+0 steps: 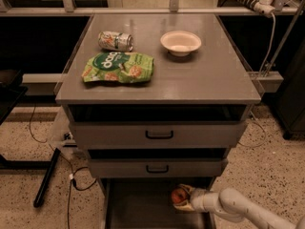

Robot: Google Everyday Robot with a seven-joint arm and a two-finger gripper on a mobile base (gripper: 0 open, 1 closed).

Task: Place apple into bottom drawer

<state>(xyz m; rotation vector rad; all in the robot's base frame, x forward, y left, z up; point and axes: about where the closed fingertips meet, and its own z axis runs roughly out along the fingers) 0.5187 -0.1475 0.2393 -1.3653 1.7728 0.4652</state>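
Floor (28, 175): pale speckled stone, seen left and right of the cabinet; black cables (71, 178) and a black bar (46, 178) are laid on it at left.

Cabinet top (209, 75): flat, matt grey, square. From left, it is occupied by a green crinkled bag (118, 67), with a can (116, 40) laid on its side just beyond it, and a round white bowl (180, 43) set upright at far right of centre.

Two grey drawers with black handles (159, 135): closed, one above the other.

Bottom drawer (138, 204): pulled out at the near edge; a plain grey tray with a flat floor.

Apple (178, 195): round and red, held over the drawer's right side, just below the handled drawers.

Gripper (182, 197): reached in from the right on a white arm (238, 208); its jaws are clenched around the apple.
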